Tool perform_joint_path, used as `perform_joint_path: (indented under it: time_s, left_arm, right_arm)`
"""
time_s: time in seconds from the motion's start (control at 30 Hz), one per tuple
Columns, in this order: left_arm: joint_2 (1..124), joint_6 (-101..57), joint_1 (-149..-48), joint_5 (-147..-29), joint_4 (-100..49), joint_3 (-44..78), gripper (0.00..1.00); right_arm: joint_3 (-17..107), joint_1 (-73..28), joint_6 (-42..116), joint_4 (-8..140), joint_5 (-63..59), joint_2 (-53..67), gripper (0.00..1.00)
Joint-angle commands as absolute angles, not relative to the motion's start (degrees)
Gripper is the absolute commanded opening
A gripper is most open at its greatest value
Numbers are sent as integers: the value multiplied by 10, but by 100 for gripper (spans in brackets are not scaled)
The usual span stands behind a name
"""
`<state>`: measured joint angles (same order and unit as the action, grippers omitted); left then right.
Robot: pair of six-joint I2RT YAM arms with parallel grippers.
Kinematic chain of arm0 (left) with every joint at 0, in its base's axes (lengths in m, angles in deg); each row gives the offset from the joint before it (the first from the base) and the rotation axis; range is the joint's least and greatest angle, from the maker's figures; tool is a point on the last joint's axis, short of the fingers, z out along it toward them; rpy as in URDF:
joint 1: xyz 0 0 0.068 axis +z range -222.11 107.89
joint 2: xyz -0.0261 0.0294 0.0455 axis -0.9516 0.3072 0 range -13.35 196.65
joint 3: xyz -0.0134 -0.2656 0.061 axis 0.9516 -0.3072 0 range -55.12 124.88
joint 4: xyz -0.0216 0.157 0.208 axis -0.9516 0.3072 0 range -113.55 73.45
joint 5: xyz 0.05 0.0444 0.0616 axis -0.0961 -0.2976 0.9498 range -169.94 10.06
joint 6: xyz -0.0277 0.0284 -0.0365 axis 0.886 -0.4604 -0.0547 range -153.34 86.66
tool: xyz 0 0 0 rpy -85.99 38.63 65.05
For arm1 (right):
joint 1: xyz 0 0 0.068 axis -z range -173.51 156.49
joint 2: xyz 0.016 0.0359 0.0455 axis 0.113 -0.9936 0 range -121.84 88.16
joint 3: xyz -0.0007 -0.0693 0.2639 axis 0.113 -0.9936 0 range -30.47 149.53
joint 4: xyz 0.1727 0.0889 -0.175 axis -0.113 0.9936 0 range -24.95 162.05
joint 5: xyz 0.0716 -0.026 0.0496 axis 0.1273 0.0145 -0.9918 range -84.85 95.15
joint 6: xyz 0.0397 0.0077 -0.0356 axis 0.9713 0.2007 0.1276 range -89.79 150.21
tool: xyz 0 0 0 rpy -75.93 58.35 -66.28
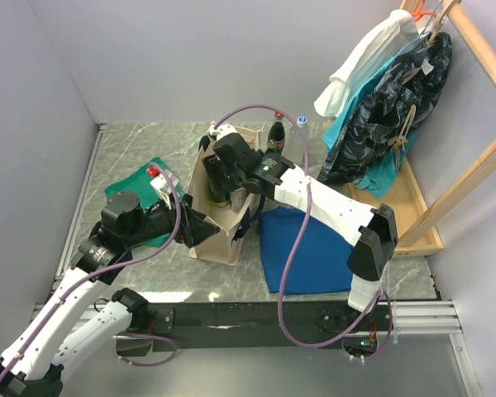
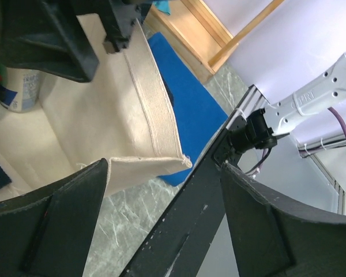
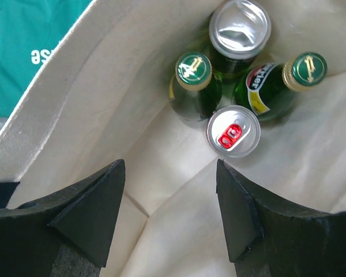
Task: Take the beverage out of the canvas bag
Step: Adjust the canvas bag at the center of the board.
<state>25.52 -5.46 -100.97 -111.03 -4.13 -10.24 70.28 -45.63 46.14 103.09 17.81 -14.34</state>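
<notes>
From above, I see the canvas bag (image 1: pixel 217 236) upright in the middle of the worktop (image 1: pixel 132 149). My left pincer (image 1: pixel 190 225) is at its near-left side and my right pincer (image 1: pixel 223 182) is over its mouth.

On the left wrist, the jaws stand apart with the bag's upper rim corner between them, unpinched.

On the right wrist, the jaws are apart and empty above two green bottles (image 3: pixel 193 81) and two cans (image 3: pixel 233 131) clustered inside the bag.

I judge this is the reach-in. Next, the right pincer should descend around one bottle's neck.

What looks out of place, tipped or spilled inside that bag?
Nothing is spilled or damaged. Inside the canvas bag, one green bottle appears to lean, its label showing side-on. The other bottle, the red-tabbed can and the larger can stand upright.
</notes>
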Motion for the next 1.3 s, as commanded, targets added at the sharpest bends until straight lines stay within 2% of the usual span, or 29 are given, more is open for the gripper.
perform_joint_path:
  time_s: [0.0, 0.43, 1.03, 1.27]
  left_arm:
    - [253, -55, -1012, -1144, 1, -116, 82]
    - [258, -53, -1012, -1146, 22, -138, 75]
    - [292, -53, -1016, -1148, 32, -143, 71]
    - [286, -50, -1021, -1138, 33, -145, 72]
  right_arm:
    - [748, -445, 449, 995, 175, -158, 71]
    - [808, -425, 430, 999, 156, -215, 71]
    - [821, -411, 430, 1007, 124, -250, 71]
    - [851, -409, 424, 1018, 122, -274, 70]
